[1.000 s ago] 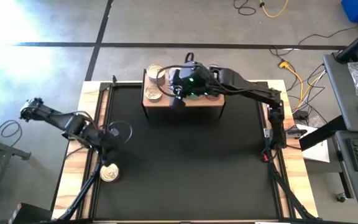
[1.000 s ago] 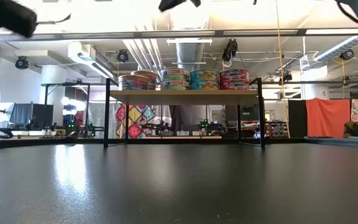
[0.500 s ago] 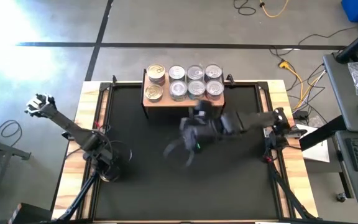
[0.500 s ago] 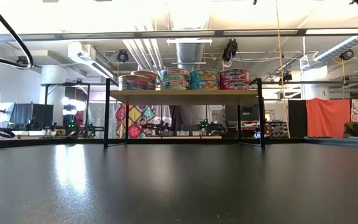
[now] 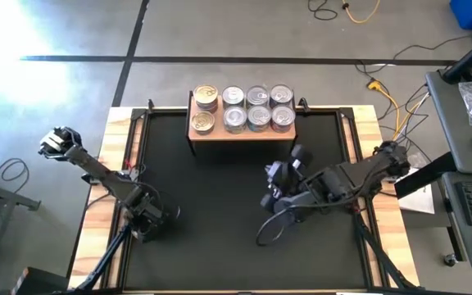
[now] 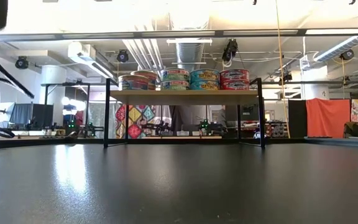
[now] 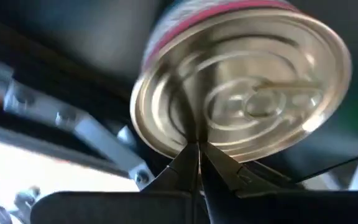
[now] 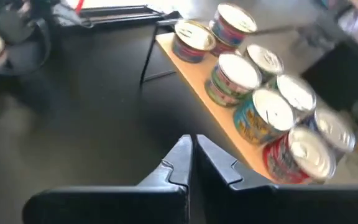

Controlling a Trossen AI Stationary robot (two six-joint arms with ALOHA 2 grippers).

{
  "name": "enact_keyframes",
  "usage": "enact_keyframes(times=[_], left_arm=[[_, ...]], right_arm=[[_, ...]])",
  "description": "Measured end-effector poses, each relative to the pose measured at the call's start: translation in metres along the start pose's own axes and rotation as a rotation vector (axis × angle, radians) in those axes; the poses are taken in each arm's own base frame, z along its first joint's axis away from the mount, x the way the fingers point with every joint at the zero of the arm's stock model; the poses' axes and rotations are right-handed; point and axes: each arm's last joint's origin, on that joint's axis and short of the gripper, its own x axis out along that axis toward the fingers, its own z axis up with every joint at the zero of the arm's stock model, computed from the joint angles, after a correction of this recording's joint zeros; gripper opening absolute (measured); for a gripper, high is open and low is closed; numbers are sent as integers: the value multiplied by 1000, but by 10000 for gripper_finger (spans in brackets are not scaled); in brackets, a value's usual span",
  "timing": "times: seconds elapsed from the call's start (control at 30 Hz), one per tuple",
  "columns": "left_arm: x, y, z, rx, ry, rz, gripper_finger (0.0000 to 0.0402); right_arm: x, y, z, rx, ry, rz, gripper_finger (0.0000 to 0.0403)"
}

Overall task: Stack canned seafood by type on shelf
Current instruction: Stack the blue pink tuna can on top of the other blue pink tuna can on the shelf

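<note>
- Canned seafood [image 5: 247, 107] stands stacked on the shelf [image 5: 241, 131] at the table's [image 5: 220, 213] far edge: gold-lidded tins at one end, silver-lidded ones filling the rest.
- One silver-lidded tin with a red band [image 7: 241, 93] fills the left wrist view, just beyond the left gripper [image 7: 197, 165], whose fingers are pressed together on nothing.
- You should expect rigid, fairly heavy, slick metal; take a tin across its side wall.
- Your right gripper [image 8: 191, 162] is closed and empty, over mid-table, facing the shelf.
</note>
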Motion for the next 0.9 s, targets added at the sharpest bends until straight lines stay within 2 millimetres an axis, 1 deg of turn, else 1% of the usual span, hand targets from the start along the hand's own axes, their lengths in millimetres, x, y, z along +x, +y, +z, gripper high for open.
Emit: enact_keyframes(times=[0.07,0.17,0.27,0.33,0.4,0.47,0.5,0.57,0.63,0.7,0.73,0.83,0.9], left_arm=[[-4,-9,2,123,-65,-22,2],[-12,-30,9,329,-218,-84,2],[-21,-51,20,467,-392,-117,2],[-32,-71,30,545,-539,-158,2],[-47,-87,30,648,-605,-179,2],[-64,-102,23,745,-641,-172,2],[-68,-103,19,762,-635,-104,2],[-70,-97,10,781,-615,89,2],[-74,-98,1,829,-682,165,2],[-73,-95,-5,872,-720,191,2],[-70,-94,-5,884,-733,183,2],[-58,-90,2,894,-773,136,14],[-50,-87,5,900,-771,77,34]], right_arm=[[2,-3,-4,54,10,-9,13],[11,1,-13,120,31,-29,13],[29,17,-23,183,49,-27,13],[41,30,-30,205,62,3,13],[50,43,-36,212,68,43,13],[59,54,-42,209,82,91,13],[63,59,-44,210,84,112,13],[72,68,-48,200,91,128,13],[79,75,-52,173,97,143,13],[85,83,-58,90,134,194,13],[88,88,-62,43,163,230,13],[98,102,-74,-31,266,319,14],[102,107,-80,-35,344,369,21]])
